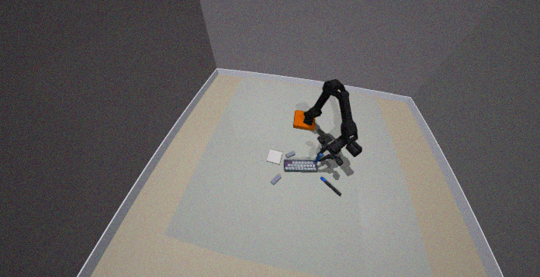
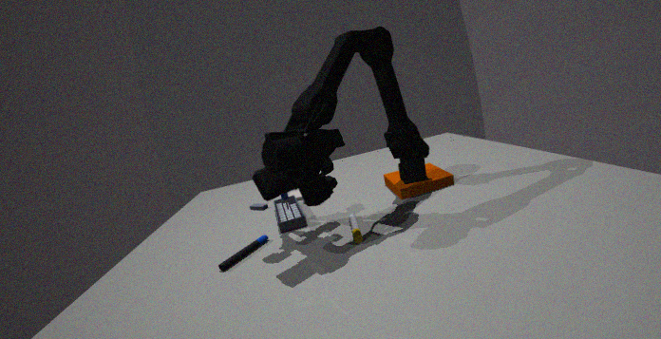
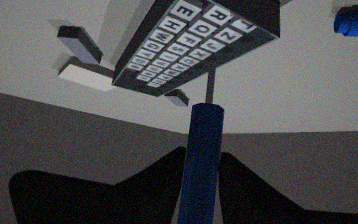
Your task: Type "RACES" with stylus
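Note:
The keyboard [image 1: 300, 165] [image 2: 291, 216] [image 3: 190, 40] lies flat on the desk, with rows of white letter keys. E, R, O and H can be read at its near end in the wrist view. My gripper [image 1: 319, 157] [image 3: 202, 157] is shut on the blue stylus [image 1: 320, 155] [image 3: 205, 125], beside the keyboard's right end in the top view. The stylus's thin grey rod [image 3: 210, 87] points toward the keyboard and meets its long edge in the wrist view. Whether its tip touches a key cannot be told. In the exterior view the gripper's body hides the fingertips.
A black marker with a blue end [image 1: 330, 186] [image 2: 243, 253] lies near the keyboard. A white cylinder with a yellow end [image 2: 355, 228] lies in the arm's shadow. Two small grey blocks [image 1: 290, 154] [image 1: 275, 179] and a white square [image 1: 275, 157] lie left. The arm stands at the orange base [image 1: 299, 123] [image 2: 439, 178].

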### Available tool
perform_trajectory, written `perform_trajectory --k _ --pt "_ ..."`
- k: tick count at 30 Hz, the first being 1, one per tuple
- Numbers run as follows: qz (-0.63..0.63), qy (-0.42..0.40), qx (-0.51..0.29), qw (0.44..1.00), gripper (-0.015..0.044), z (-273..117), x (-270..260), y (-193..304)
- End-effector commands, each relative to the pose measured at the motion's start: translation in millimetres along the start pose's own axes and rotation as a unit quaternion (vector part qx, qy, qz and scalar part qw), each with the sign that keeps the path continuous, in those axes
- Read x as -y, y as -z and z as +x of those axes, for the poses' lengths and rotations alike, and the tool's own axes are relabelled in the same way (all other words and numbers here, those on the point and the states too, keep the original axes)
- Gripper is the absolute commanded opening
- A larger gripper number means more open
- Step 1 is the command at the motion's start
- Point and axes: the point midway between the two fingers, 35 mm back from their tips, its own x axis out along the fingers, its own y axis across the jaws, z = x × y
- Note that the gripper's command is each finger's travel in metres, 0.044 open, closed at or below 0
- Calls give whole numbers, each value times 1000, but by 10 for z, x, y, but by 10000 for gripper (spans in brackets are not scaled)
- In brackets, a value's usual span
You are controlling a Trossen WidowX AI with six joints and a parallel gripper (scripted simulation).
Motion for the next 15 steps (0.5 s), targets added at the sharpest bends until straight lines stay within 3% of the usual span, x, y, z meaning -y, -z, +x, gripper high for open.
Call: perform_trajectory --k 1,15 --pt "0 -1 4 1000 0 83 -23 41" --pt "-1 1 0 1000 0 622 -227 411"
